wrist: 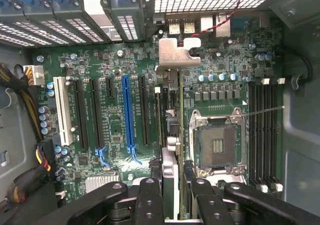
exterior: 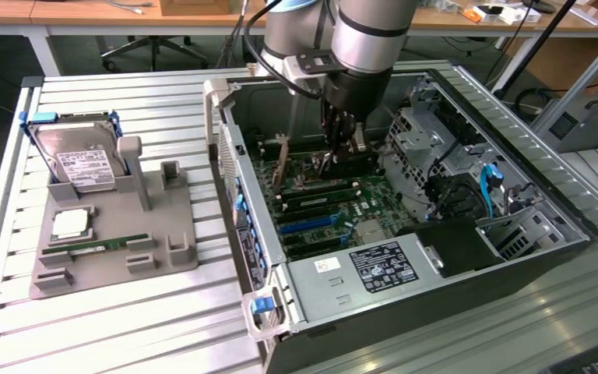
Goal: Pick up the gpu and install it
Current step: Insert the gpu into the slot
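**Black Gripper Holding Card Over Motherboard**

Black two-fingered gripper (wrist: 172, 195) is seen closed on the gpu (wrist: 170, 135), a thin dark card with a silver-grey metal bracket, held edge-on directly below the fingers. Its long axis is aligned parallel with the expansion slots of the green motherboard (wrist: 115, 60), inside the open grey computer case (exterior: 548, 195). One card and one blue slot (wrist: 128, 112) are counted.
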Controlling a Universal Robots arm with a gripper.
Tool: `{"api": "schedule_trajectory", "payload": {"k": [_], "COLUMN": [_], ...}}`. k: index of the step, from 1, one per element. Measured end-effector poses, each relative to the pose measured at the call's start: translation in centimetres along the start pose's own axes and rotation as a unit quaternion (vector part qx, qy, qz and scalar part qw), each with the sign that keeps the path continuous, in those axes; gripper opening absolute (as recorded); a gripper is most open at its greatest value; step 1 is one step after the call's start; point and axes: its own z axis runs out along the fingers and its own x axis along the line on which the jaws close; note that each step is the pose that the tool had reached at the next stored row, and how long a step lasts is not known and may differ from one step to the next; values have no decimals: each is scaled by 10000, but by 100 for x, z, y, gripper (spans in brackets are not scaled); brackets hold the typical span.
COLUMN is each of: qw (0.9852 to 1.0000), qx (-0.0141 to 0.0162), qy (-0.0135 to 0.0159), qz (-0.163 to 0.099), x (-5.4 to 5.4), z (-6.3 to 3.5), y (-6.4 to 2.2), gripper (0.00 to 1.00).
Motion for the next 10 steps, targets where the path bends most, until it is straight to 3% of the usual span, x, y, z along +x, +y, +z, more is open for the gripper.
{"api": "schedule_trajectory", "payload": {"k": [10], "qw": [10000], "qx": [0], "qy": [0], "qz": [0], "x": [5], "z": [25], "y": [1], "gripper": [27]}}
